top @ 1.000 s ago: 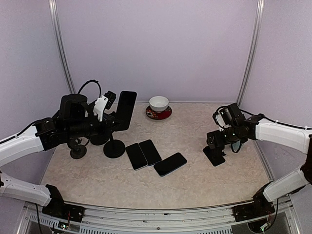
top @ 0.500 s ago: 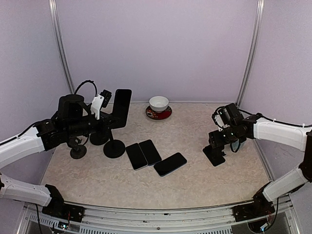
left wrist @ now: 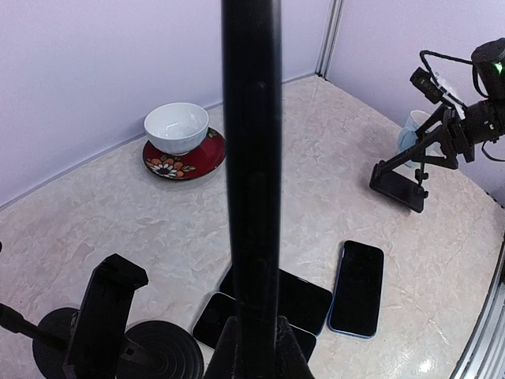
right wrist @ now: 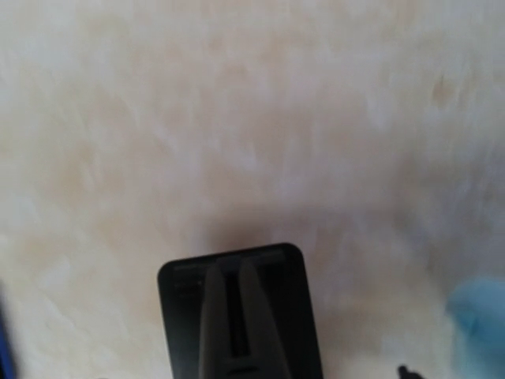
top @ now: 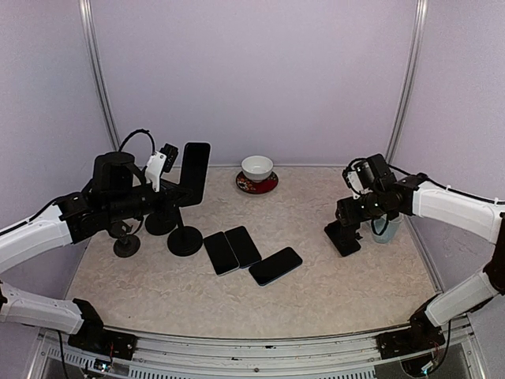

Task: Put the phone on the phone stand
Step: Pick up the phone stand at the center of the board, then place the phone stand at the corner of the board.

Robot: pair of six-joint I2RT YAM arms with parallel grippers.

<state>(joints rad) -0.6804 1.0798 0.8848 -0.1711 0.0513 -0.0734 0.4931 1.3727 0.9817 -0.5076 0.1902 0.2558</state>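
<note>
Enclosure check. You are working inside a three-sided booth: back wall (top: 252, 79), left wall (top: 39, 103) and right wall (top: 465, 95), all plain pale lilac panels, matte and unmarked. Two slim metal posts, the left post (top: 99, 87) and the right post (top: 406, 87), run up the rear corners where the panels meet. Your table top (top: 300, 304) is a beige sheet with a marbled stone pattern; it meets the back wall in a straight seam. Along its near edge you have a pale metal rail (top: 260, 347). Light is soft and even, and shadows on the top are faint. In the left wrist view a bright sheen (left wrist: 430, 365) sits on the surface at lower right. In the right wrist view that surface is blurred.
</note>
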